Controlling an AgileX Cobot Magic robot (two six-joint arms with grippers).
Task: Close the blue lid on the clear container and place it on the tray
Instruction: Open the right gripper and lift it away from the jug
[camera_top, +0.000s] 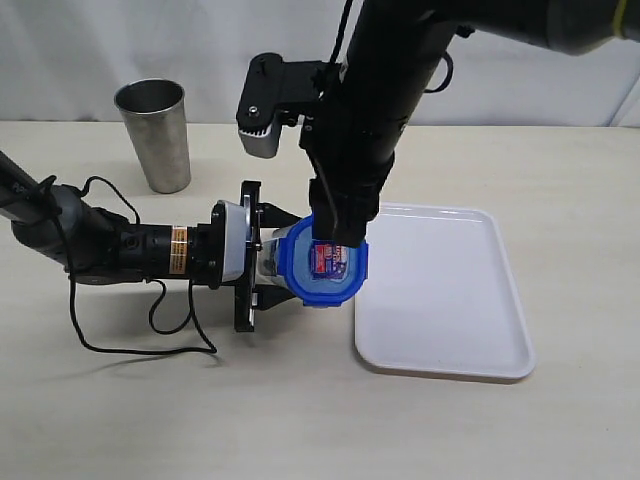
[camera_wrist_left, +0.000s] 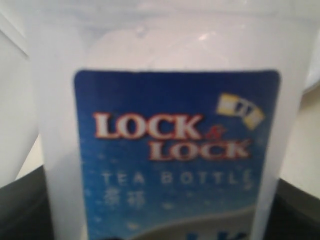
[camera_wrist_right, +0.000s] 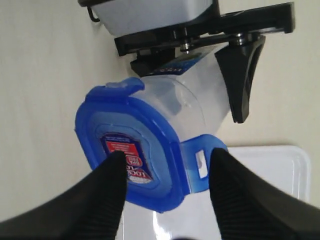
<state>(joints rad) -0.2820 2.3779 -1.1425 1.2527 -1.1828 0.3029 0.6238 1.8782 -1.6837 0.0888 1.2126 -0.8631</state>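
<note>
**Lid** (camera_top: 316, 276): blue, rounded, seated on the mouth of the container (camera_top: 271, 263). A red-and-blue sticker (camera_wrist_right: 131, 151) is on its upper face. Two flaps (camera_wrist_right: 202, 165) show in the right wrist view, both sticking outward rather than folded against the wall.

**Container:** clear, tall, slightly tapered. A blue label (camera_wrist_left: 175, 150) on its side reads LOCK & LOCK, TEA BOTTLE. It is just beside the left edge of the tray (camera_top: 450, 335), and its lidded end appears to lean over that edge. Whether its base rests on the counter (camera_top: 200, 420) cannot be told.

**Left tool** (camera_top: 279, 258): reaches in level from the left and pinches the container's lower body, one finger on either side.

**Right tool** (camera_wrist_right: 169, 159): comes down from above with its fingers spread. One fingertip lies over the sticker and the other is past the outer flap. Contact with the lid cannot be told.

**Tray:** white, flat, low-rimmed, on the counter to the right.

**Cup** (camera_top: 155, 135): grey steel, upright, at the far left, well apart from the container.

**Cable** (camera_top: 120, 345): black, looped on the counter under the left arm.
</note>
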